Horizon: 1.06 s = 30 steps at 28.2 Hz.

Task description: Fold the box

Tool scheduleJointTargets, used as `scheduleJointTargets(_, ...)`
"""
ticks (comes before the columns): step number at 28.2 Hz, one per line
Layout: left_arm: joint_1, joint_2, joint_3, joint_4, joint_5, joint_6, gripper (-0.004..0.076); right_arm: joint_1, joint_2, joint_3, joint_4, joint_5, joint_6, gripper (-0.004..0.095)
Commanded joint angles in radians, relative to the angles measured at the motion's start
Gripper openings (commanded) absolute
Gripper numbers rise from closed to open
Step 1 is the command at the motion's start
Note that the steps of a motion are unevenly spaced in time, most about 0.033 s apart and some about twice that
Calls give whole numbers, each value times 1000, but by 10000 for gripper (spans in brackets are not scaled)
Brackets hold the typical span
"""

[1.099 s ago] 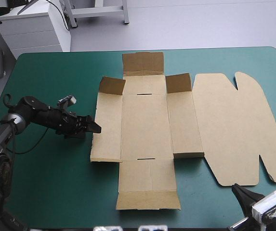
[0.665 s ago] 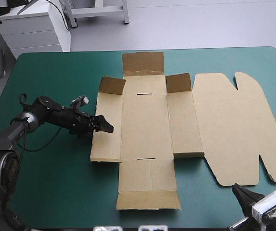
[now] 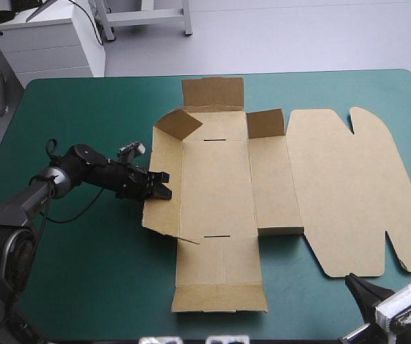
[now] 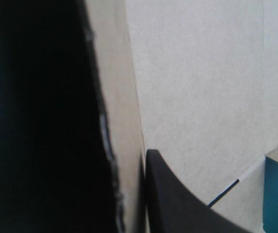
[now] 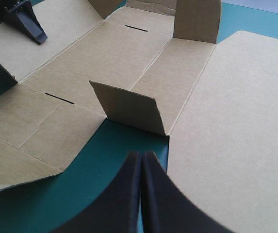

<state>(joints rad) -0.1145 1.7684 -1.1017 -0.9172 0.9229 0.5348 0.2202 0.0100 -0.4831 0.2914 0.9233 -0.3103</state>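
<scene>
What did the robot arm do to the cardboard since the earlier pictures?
The left gripper moved right to the box, closed on its left side panel and began tipping it up; the far corner flap swung inward. The right gripper stayed shut, and the rest of the box did not move.

Robotics lab: teal-green covered table (image 3: 83,107), white drawer cabinet (image 3: 44,43), grey floor (image 3: 298,36) beyond.

One brown box (image 3: 216,179) of cut board, bearing two narrow dark slots (image 3: 216,140), is on the one teal-green tabletop (image 3: 83,107). There are two black pincers, the left pincer (image 3: 163,188) and the right pincer (image 5: 141,154).
</scene>
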Motion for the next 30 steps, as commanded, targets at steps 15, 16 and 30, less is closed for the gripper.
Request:
scheduleJointTargets(15, -7, -52, -125, -29, 181, 197, -8, 1, 16, -22, 7, -75, -2, -19)
scheduleJointTargets(16, -7, -56, -155, -18, 202, 197, -8, 1, 16, -22, 7, -75, -2, -19)
scheduleJointTargets(30, -167, -82, -775, 619, 365, 4, -8, 1, 16, -22, 7, -75, -2, -19)
